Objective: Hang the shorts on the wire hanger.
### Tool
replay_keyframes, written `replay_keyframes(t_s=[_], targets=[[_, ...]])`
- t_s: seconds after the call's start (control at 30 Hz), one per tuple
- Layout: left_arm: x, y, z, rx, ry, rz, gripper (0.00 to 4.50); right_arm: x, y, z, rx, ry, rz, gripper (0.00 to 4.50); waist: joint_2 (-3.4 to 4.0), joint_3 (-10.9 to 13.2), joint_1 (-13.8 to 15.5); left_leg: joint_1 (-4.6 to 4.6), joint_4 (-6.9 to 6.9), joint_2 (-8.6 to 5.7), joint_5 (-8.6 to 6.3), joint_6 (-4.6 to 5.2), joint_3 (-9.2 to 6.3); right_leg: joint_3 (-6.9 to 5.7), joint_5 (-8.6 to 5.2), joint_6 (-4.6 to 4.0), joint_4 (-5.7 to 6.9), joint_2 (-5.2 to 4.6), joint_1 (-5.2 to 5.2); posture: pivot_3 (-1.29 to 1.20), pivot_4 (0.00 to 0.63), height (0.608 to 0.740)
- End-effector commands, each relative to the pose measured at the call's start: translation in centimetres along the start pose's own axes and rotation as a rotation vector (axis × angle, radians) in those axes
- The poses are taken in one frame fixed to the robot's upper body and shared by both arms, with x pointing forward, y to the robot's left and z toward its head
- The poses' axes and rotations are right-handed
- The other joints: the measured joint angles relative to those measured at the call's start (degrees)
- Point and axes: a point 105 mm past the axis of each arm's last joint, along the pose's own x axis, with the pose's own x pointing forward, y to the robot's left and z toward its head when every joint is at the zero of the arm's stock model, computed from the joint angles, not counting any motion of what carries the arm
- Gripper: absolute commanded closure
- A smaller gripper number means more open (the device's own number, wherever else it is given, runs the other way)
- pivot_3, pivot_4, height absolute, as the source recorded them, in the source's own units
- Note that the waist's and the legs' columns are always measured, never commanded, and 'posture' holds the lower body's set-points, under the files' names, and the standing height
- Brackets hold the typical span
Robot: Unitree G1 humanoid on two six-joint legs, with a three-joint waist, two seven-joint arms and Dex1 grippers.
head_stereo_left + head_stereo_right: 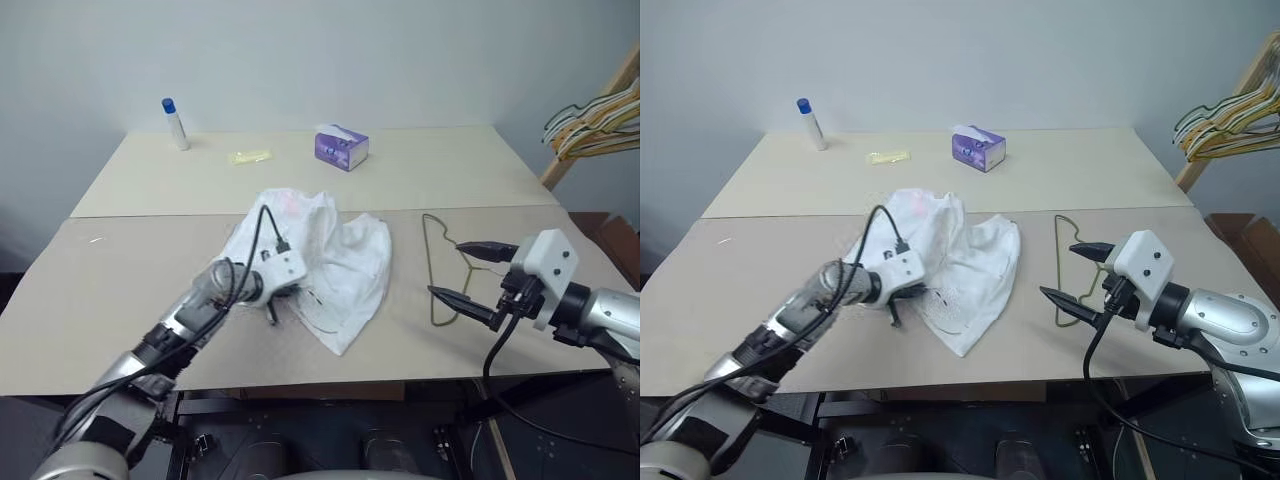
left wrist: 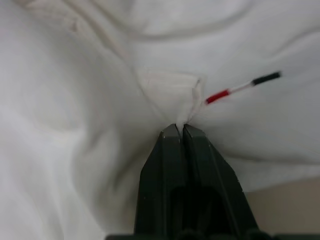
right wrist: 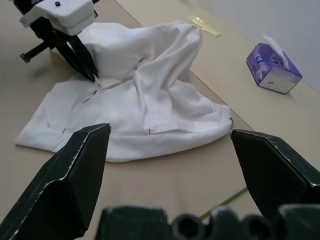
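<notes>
The white wrinkled shorts (image 1: 340, 265) lie crumpled in the middle of the near table, with small red and dark marks on the cloth. My left gripper (image 1: 275, 300) is moving fast at their left part, shut on a pinched fold of the shorts (image 2: 100, 100); the fingertips (image 2: 170, 134) meet with cloth between them. The thin wire hanger (image 1: 427, 250) lies flat on the table to the right of the shorts. My right gripper (image 1: 444, 268) hovers over the hanger, wide open and holding nothing, pointing toward the shorts (image 3: 150, 100).
A purple tissue box (image 1: 342, 147), a white bottle with a blue cap (image 1: 175, 123) and a small yellow packet (image 1: 249, 156) sit on the far table. A bunch of pale hangers (image 1: 590, 125) hangs from a wooden rack at the right. A seam separates the two tabletops.
</notes>
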Motion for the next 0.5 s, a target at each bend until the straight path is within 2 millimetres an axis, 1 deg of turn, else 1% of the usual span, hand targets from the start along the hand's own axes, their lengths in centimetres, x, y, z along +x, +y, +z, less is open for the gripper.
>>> replay_keyframes(t_s=[0.03,0.07,0.1,0.17,0.2,0.23,0.3,0.33,0.5], targets=[[-2.6,3.4,-3.3,0.017,0.051,0.107,4.46,-0.2,-0.2,1.2,-0.048,-0.043,-0.011,0.0,0.0,0.0,0.08,0.0,0.0,0.0,0.0,0.0,0.01,0.0,0.0,0.0,0.0,0.0,-0.01,-0.03,0.023,0.74],[-3.3,4.6,-3.7,0.001,0.048,0.139,4.46,-0.1,-0.1,1.2,-0.046,-0.045,-0.008,0.0,0.0,0.0,0.18,0.0,0.0,0.01,0.0,0.0,0.01,0.0,0.0,0.0,0.01,0.0,-0.01,-0.03,0.023,0.74],[-3.8,5.3,-4.0,-0.009,0.042,0.158,4.46,-0.1,-0.1,1.1,-0.044,-0.046,-0.006,0.0,0.0,0.0,0.31,0.0,0.01,0.01,0.0,0.0,0.01,-0.01,0.0,0.0,0.02,-0.01,-0.01,-0.03,0.023,0.74],[-4.5,6.5,-3.9,-0.02,0.009,0.184,4.01,0.2,0.1,1.1,-0.043,-0.052,0.005,0.0,-0.02,0.01,0.57,-0.02,0.01,0.0,0.0,0.0,0.01,-0.03,0.0,0.0,0.0,-0.02,-0.01,-0.01,0.025,0.74],[-4.8,6.9,-3.6,-0.018,-0.014,0.187,3.88,0.4,0.1,1.2,-0.043,-0.056,0.01,0.0,-0.08,0.02,0.96,-0.05,0.02,-0.01,0.0,0.0,0.01,-0.05,0.0,0.01,0.0,-0.04,-0.01,-0.01,0.025,0.74],[-5.2,7.1,-3.1,-0.032,-0.051,0.172,3.61,0.5,0.2,1.2,-0.043,-0.06,0.016,0.0,-0.13,0.01,1.24,-0.1,0.03,-0.01,0.0,0.0,0.0,-0.13,-0.01,0.02,-0.02,-0.06,-0.02,0.0,0.025,0.74],[-6.0,6.7,-1.6,-0.038,-0.144,0.113,3.01,0.6,0.2,1.3,-0.045,-0.063,0.022,0.0,-0.15,0.01,1.48,-0.21,0.05,-0.01,0.0,0.0,0.0,-0.17,0.0,0.02,-0.03,-0.07,-0.07,0.0,0.026,0.74],[-6.4,6.2,-1.0,-0.027,-0.178,0.073,2.66,0.7,0.1,1.3,-0.046,-0.064,0.023,0.0,-0.15,0.01,1.57,-0.27,0.06,-0.01,0.0,0.0,0.01,-0.16,0.0,0.02,-0.03,-0.1,-0.12,0.0,0.026,0.74],[-9.0,3.0,2.0,0.039,-0.3,-0.098,1.04,0.7,0.0,1.3,-0.048,-0.065,0.029,0.0,-0.15,0.0,1.54,-0.39,0.07,0.02,0.0,0.01,0.01,-0.16,0.0,0.02,-0.01,-0.1,-0.24,0.01,0.03,0.74]])
